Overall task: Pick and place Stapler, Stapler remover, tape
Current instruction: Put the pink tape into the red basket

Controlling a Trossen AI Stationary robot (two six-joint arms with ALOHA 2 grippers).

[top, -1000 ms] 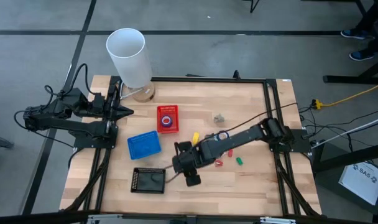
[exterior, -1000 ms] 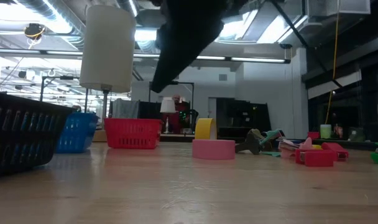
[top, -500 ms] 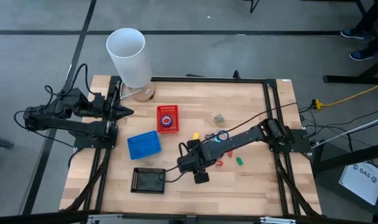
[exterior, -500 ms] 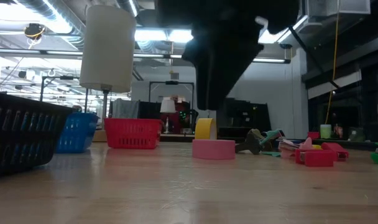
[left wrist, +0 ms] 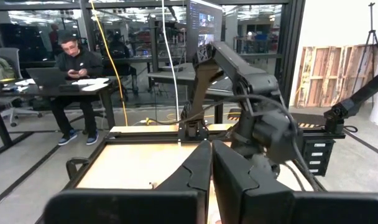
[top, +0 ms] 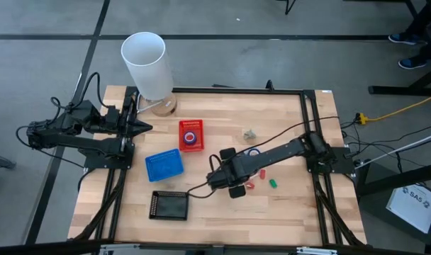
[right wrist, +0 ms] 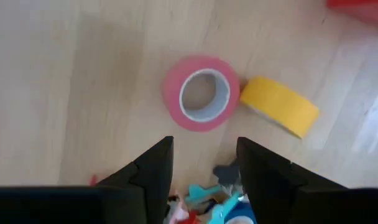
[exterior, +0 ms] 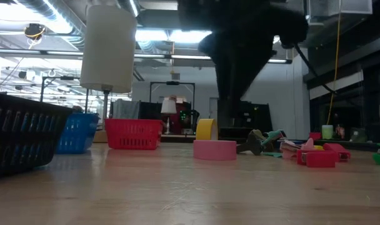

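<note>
I have the right gripper (right wrist: 201, 163) open and empty above the pink tape (right wrist: 200, 93), the yellow tape (right wrist: 280, 106) just beside it, so most sorting remains.

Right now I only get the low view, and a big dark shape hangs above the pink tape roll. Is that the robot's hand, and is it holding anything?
Observer: Yes, that is the right hand. It is open and empty, and the pink tape roll lies flat on the table ahead of its fingers, not between them.
Operator: And the other arm? I can't find it.
Observer: The left hand is shut and parked at the table's left edge, away from the tape.
Operator: Is there anything in that red basket?
Observer: From above, one small blue ring, probably a tape roll, lies inside the red basket.
</note>
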